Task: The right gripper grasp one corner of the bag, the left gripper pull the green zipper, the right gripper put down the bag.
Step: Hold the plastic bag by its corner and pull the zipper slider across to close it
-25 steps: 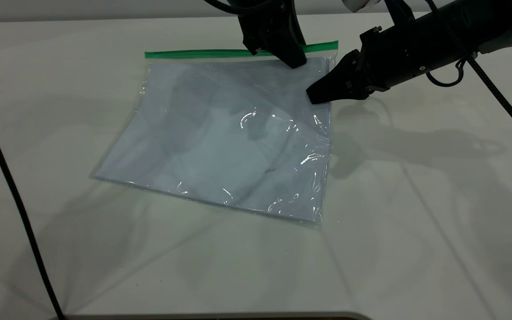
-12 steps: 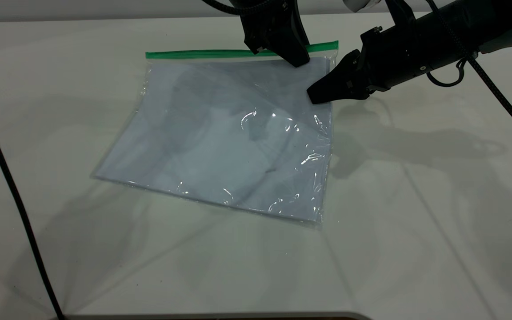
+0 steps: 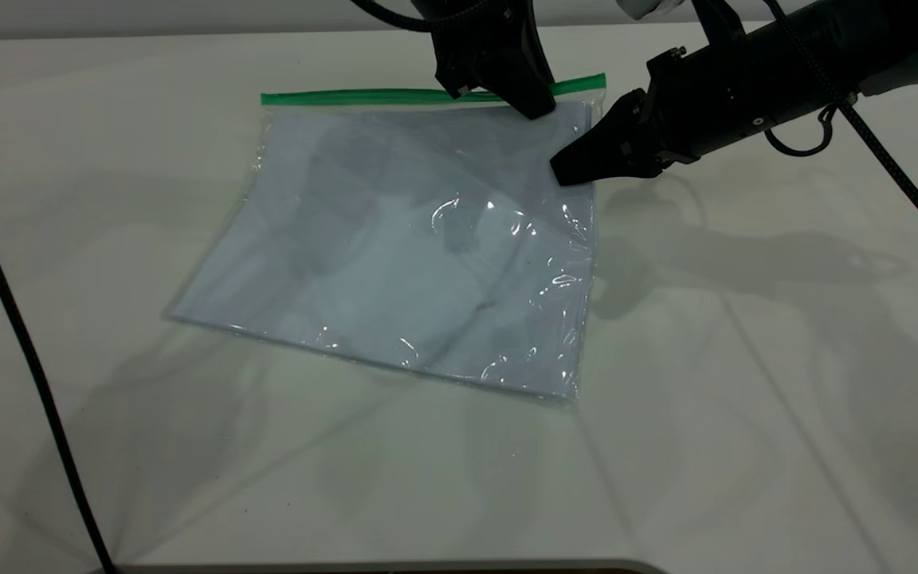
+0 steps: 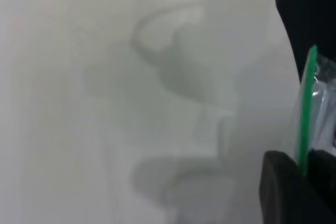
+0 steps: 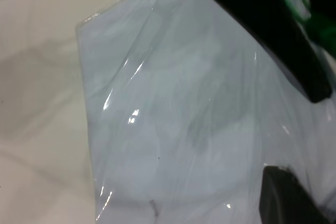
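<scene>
The clear bag (image 3: 395, 239) with white sheets inside is held up off the white table at its far right corner. The green zipper (image 3: 363, 96) runs along its far edge. My left gripper (image 3: 537, 110) is closing on the zipper near its right end; the left wrist view shows the green strip (image 4: 305, 103) between the black jaws (image 4: 305, 169). The slider tab is hidden. My right gripper (image 3: 564, 174) is shut on the bag's right edge near the far right corner. In the right wrist view one fingertip (image 5: 286, 200) lies on the bag (image 5: 173, 103), with the left gripper (image 5: 294, 40) beyond.
A black cable (image 3: 21, 335) runs down the table's left side. Another cable (image 3: 889, 167) hangs from the right arm. Bare white table (image 3: 746, 359) lies right of the bag and in front of it.
My left gripper has closed a little at the zipper. The right gripper and the bag have hardly moved.
</scene>
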